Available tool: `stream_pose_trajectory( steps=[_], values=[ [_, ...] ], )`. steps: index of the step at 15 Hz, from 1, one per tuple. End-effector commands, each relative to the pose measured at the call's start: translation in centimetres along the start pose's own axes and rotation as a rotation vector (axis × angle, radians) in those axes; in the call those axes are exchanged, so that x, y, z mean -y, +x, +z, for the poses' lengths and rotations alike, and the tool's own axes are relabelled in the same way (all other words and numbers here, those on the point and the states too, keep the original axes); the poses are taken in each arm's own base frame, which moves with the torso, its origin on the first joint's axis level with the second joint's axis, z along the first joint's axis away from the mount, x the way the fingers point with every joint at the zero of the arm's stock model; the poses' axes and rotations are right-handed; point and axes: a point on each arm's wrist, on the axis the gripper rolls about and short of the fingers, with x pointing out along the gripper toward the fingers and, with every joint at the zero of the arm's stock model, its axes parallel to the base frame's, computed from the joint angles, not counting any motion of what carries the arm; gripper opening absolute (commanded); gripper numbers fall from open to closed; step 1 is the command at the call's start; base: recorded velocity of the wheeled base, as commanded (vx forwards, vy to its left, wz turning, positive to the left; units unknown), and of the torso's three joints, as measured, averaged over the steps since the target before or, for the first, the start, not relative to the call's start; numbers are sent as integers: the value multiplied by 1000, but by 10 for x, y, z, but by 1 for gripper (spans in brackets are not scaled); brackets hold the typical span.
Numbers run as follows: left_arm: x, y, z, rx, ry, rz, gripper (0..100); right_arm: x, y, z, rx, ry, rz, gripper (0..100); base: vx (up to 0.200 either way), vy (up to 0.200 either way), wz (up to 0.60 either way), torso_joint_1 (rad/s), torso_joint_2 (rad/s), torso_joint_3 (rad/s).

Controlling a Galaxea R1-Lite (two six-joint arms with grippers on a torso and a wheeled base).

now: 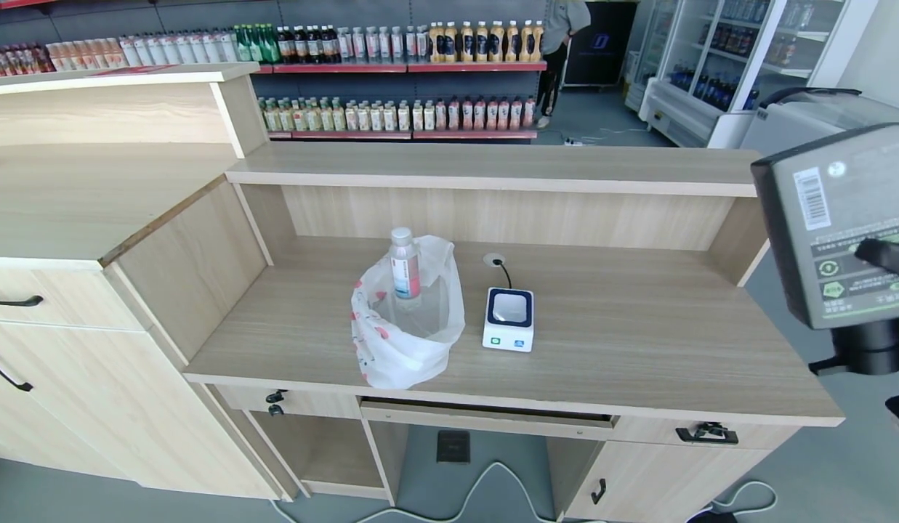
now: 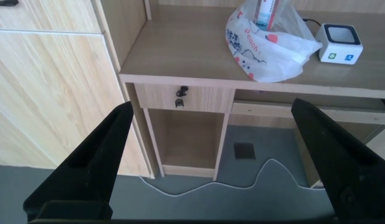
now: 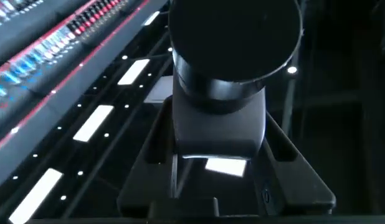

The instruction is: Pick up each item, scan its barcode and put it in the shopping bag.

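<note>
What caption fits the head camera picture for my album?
A bottle stands in the shopping bag on the wooden counter, scanner beside it.

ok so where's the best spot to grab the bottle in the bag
Probably the neck just below the cap, coming straight down from above: the bottle stands upright, its top clear of the bag, whose walls wrap its lower body.
</note>
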Motion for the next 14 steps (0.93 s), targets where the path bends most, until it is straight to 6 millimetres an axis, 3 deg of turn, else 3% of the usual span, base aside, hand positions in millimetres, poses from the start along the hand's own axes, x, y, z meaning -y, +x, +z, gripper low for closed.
stream_pose_trajectory(
  steps=[1, 3, 9, 12, 14],
  values=[
    [0, 0, 0, -1, 0, 1, 100, 33, -1, 8, -18, -41, -108, 0, 0, 0, 0, 0, 0, 0],
    [0, 0, 0, -1, 0, 1, 100, 45, -4, 14, -16, -19, -149, 0, 0, 0, 0, 0, 0, 0],
    [0, 0, 0, -1, 0, 1, 100, 66, -9, 10, 10, 329, -200, 0, 0, 0, 0, 0, 0, 0],
    [0, 0, 0, -1, 0, -1, 100, 84, -15, 7, -30, 358, -230, 0, 0, 0, 0, 0, 0, 0],
    [0, 0, 0, -1, 0, 1, 100, 84, -15, 7, -28, 358, -235, 0, 0, 0, 0, 0, 0, 0]
  ],
)
